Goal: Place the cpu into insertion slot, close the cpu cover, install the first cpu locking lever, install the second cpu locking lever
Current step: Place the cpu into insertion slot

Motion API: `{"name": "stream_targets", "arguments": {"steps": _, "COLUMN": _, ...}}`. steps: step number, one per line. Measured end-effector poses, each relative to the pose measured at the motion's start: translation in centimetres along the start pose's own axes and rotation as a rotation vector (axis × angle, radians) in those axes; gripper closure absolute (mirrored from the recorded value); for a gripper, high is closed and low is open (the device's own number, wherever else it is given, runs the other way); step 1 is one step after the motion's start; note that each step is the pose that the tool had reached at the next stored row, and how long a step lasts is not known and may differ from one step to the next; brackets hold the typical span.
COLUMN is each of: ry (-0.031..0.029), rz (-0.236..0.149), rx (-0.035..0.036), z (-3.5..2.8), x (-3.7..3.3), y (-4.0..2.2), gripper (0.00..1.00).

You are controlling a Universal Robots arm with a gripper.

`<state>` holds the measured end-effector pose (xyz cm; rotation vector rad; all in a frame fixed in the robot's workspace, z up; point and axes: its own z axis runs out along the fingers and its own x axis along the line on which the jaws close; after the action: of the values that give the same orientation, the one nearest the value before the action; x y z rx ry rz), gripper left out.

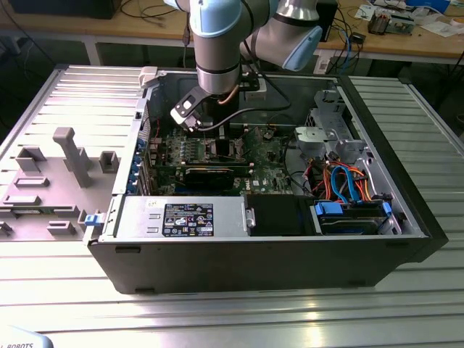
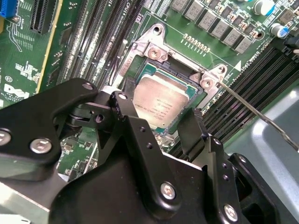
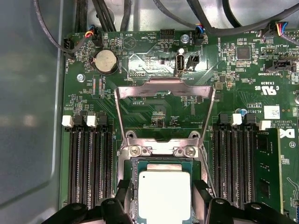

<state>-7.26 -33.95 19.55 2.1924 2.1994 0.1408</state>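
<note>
The cpu (image 3: 164, 196) has a dull, matt silver-grey metal top (smooth in both wrist views). The cpu cover (image 3: 164, 87) is thin bare metal with a soft sheen. The circuit board (image 3: 243, 74) looks slightly glossy green. The gripper (image 2: 155, 106) is matt black with bright screws. The ribbed metal tabletop (image 1: 232, 312) glints.
</note>
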Motion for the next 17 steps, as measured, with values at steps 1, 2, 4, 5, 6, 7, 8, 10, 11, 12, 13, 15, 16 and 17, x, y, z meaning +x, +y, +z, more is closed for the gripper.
{"name": "stream_targets", "arguments": {"steps": 1, "ry": 0.0001, "rz": 0.000, "rx": -0.0001, "z": 0.01, "x": 0.00, "y": 0.00, "gripper": 0.38}}
{"name": "stream_targets", "arguments": {"steps": 2, "ry": 0.0009, "rz": 0.000, "rx": -0.0003, "z": 0.03, "x": 0.01, "y": 0.00, "gripper": 0.38}}
{"name": "stream_targets", "arguments": {"steps": 4, "ry": 0.0012, "rz": 0.000, "rx": -0.0008, "z": 0.06, "x": 0.02, "y": 0.01, "gripper": 0.38}}
{"name": "stream_targets", "arguments": {"steps": 5, "ry": 0.0008, "rz": 0.000, "rx": -0.0005, "z": 0.05, "x": 0.01, "y": 0.01, "gripper": 0.31}}
{"name": "stream_targets", "arguments": {"steps": 6, "ry": 0.0003, "rz": 0.000, "rx": -0.0002, "z": 0.02, "x": 0.00, "y": 0.00, "gripper": 0.31}}
{"name": "stream_targets", "arguments": {"steps": 7, "ry": 0.0002, "rz": 0.000, "rx": -0.0001, "z": -0.04, "x": 0.00, "y": 0.01, "gripper": 0.31}}
{"name": "stream_targets", "arguments": {"steps": 8, "ry": 0.0001, "rz": 0.000, "rx": -0.0001, "z": -0.10, "x": 0.00, "y": 0.01, "gripper": 0.31}}
{"name": "stream_targets", "arguments": {"steps": 10, "ry": -0.0009, "rz": 0.000, "rx": -0.0001, "z": -0.21, "x": 0.03, "y": 0.03, "gripper": 0.31}}
{"name": "stream_targets", "arguments": {"steps": 11, "ry": -0.0017, "rz": 0.000, "rx": 0.0000, "z": -0.23, "x": 0.05, "y": 0.03, "gripper": 0.31}}
{"name": "stream_targets", "arguments": {"steps": 12, "ry": -0.0029, "rz": 0.000, "rx": -0.0001, "z": -0.28, "x": 0.06, "y": 0.03, "gripper": 0.31}}
{"name": "stream_targets", "arguments": {"steps": 13, "ry": -0.0041, "rz": 0.000, "rx": -0.0001, "z": -0.31, "x": 0.08, "y": 0.03, "gripper": 0.31}}
{"name": "stream_targets", "arguments": {"steps": 15, "ry": -0.0050, "rz": -0.001, "rx": -0.0003, "z": -0.31, "x": 0.10, "y": 0.03, "gripper": 0.31}}
{"name": "stream_targets", "arguments": {"steps": 16, "ry": -0.0051, "rz": -0.001, "rx": -0.0002, "z": -0.31, "x": 0.10, "y": 0.03, "gripper": 0.31}}
{"name": "stream_targets", "arguments": {"steps": 17, "ry": -0.0056, "rz": -0.001, "rx": -0.0001, "z": -0.31, "x": 0.10, "y": 0.03, "gripper": 0.31}}
